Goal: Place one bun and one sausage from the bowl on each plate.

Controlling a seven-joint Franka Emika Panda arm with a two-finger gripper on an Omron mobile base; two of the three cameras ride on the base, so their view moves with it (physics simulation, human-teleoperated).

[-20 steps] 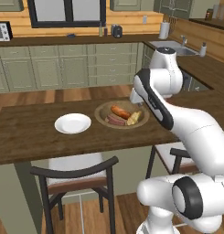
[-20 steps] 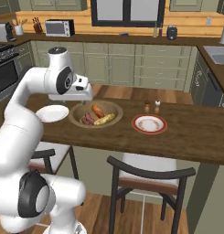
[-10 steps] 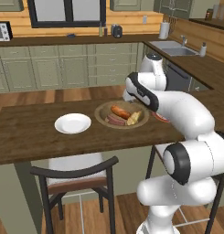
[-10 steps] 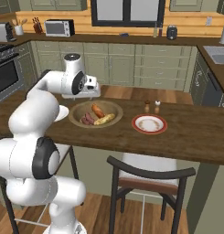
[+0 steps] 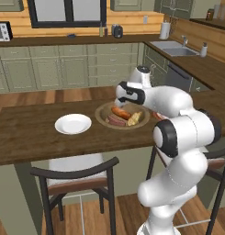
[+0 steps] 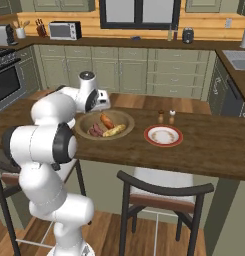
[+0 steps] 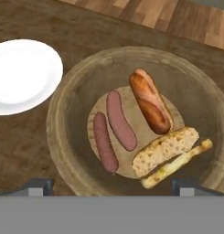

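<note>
Gripper [image 7: 111, 187] hovering fingers apart, empty, straight over the wide tan wooden bowl [image 7: 67, 151], likely lining up a pick: two dark sausages [image 7: 120, 119] and both buns [image 7: 150, 100] directly below, plain white plate [image 7: 22, 75] just beside the bowl, red-rimmed plate [image 6: 164, 135] close by on the other side

The tabletop [image 7: 22, 137] is dark brown wood with a visible streaked grain and a matt finish. On it, the bowl [image 7: 67, 151] at the centre of the hand view is lighter tan wood, dull, with faint ring marks around its thick rim. Inside lie two sausages [image 7: 112, 130], smooth and reddish-brown with a slight sheen, a glossy browned bun [image 7: 150, 100], and a second bun [image 7: 166, 148] with a rough, crumbly, pale cut face. The plate [image 7: 19, 75] at upper left is plain white, smooth and glazed-looking.
</note>
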